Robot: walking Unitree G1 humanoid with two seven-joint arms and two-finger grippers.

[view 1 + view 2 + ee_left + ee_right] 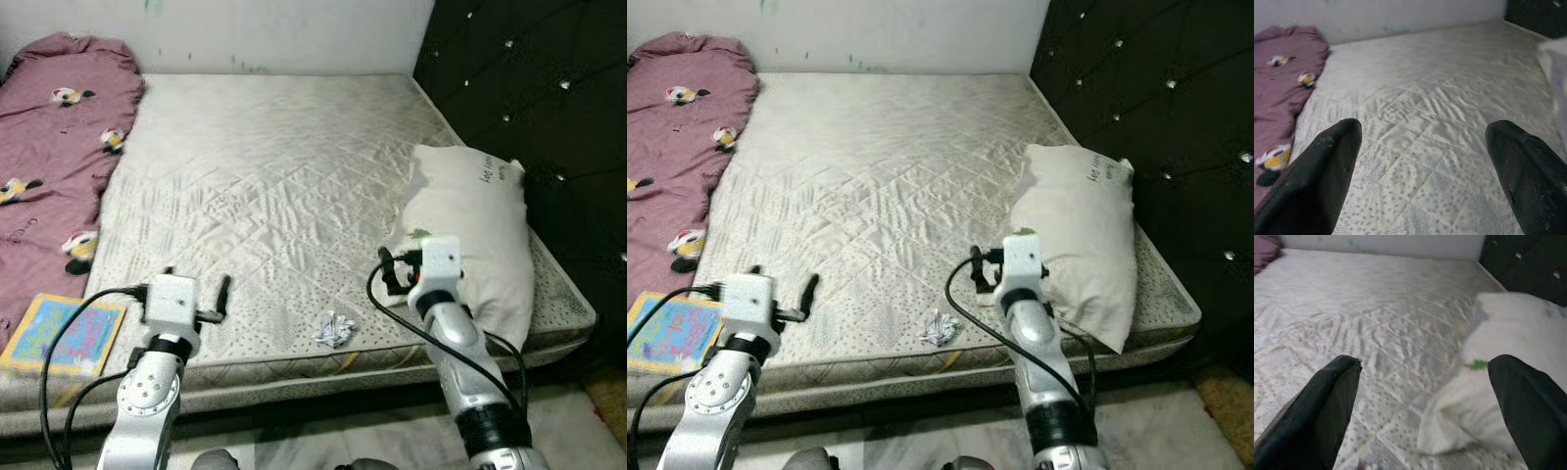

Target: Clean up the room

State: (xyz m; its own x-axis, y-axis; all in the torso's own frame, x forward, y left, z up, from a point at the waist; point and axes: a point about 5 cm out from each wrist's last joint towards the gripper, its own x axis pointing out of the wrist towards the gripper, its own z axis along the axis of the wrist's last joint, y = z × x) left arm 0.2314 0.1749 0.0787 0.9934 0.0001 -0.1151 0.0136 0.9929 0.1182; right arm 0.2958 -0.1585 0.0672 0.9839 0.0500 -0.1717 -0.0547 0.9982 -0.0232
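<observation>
a: so, where do the arms stand?

b: both reach over the near edge of the bed (294, 176). the left gripper (1422, 161) hovers above the bare quilted mattress near its left side, fingers (1327, 171) spread wide with nothing between them. the right gripper (1425, 401) hovers just in front of the white pillow (470, 235), fingers (1528, 411) also wide apart and empty.

a: and what is there to tidy?

b: a small crumpled white wrapper (334, 329) lies on the mattress close to the near edge, between the two arms, nearer the right one. the pillow rests along the right side of the bed, beside the dark tufted headboard (529, 88). a tiny green bit (1479, 364) sits on the pillow's near corner; i cannot tell what it is.

a: anything on the left?

b: a pink blanket (54, 147) with cartoon prints lies along the bed's left side, and a colourful book (64, 333) lies flat at the near left corner, just beside the left arm.
</observation>
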